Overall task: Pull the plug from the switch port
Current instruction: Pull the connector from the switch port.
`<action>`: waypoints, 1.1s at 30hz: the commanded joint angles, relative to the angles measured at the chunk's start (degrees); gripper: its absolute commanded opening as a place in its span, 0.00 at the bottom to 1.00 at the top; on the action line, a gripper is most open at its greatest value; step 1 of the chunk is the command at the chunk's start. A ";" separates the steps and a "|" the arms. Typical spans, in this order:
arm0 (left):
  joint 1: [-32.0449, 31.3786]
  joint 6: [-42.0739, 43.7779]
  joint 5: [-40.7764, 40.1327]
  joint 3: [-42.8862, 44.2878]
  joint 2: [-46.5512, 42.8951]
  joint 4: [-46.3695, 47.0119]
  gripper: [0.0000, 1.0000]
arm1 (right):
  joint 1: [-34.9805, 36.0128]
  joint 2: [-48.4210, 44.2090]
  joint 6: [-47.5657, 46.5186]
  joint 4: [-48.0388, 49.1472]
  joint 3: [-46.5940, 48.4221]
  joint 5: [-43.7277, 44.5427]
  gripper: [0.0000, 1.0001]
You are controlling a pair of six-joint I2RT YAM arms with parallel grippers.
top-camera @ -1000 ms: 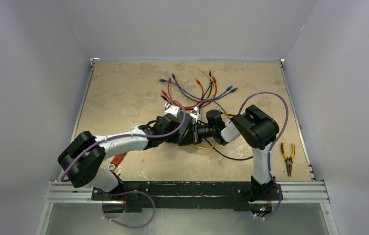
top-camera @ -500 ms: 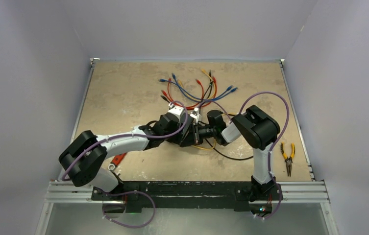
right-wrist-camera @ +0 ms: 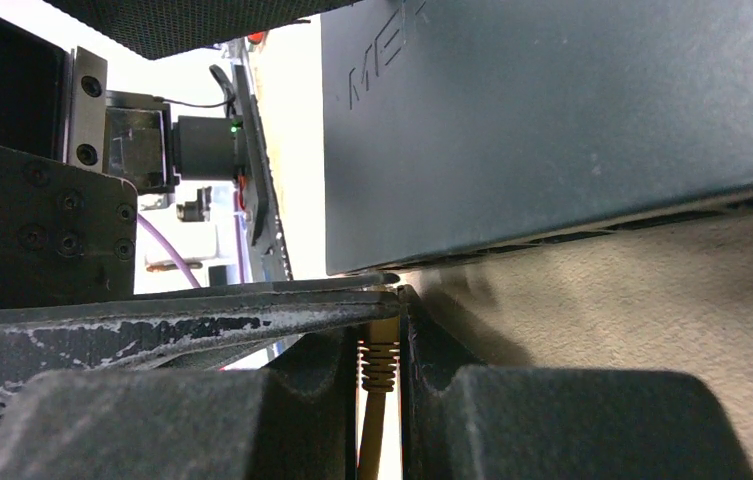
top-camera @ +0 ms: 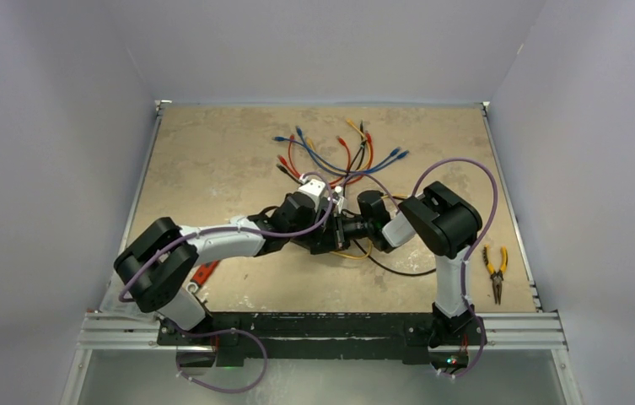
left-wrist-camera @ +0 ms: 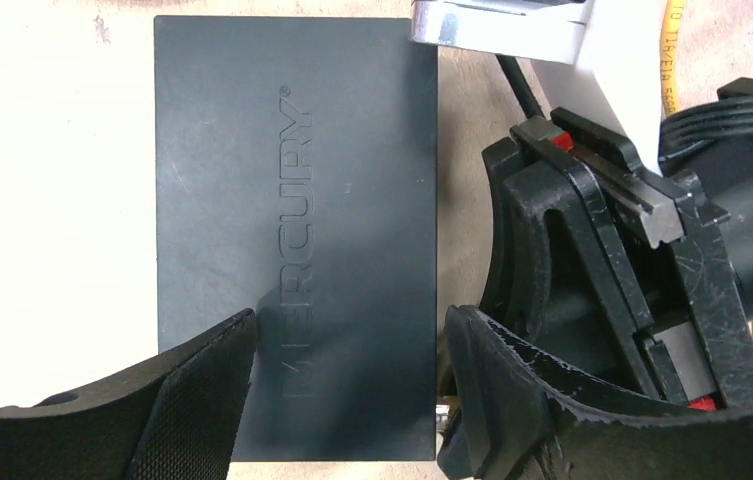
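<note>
The switch [left-wrist-camera: 297, 230] is a flat matte black box with "MERCURY" embossed on top, lying on the tan table. My left gripper [left-wrist-camera: 349, 370] is open over its near end, one finger [left-wrist-camera: 202, 400] above the top face and the other [left-wrist-camera: 497, 390] just past the right edge. My right gripper [right-wrist-camera: 382, 335] is shut on the yellow plug [right-wrist-camera: 380, 360] at the switch's socket edge [right-wrist-camera: 552, 120]. The yellow cable runs back between the fingers. In the top view both grippers meet mid-table, the left [top-camera: 320, 229] and the right [top-camera: 344, 229], and they hide the switch.
A bundle of red, blue, orange and black patch cables [top-camera: 339, 152] lies at the back. A black cable loop [top-camera: 398, 268] curves right of the grippers. Yellow-handled pliers [top-camera: 494, 270] lie at the right edge. A red-handled tool [top-camera: 204, 274] lies by the left arm.
My left arm has swung to the right and brought its open gripper over the switch. My right arm has stayed where it was, shut on the plug.
</note>
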 commanded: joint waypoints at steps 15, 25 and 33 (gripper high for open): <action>-0.96 -7.19 -10.38 0.07 8.32 -19.79 0.39 | -2.56 -8.85 -7.73 -10.25 -1.84 0.30 0.00; -0.99 -7.47 -10.00 0.53 8.68 -20.15 0.38 | -5.80 -13.22 -11.41 -16.23 -0.77 0.20 0.00; -0.88 -6.69 -4.11 -0.16 1.31 -17.04 0.48 | -8.23 -20.66 -13.20 -23.35 2.41 4.88 0.00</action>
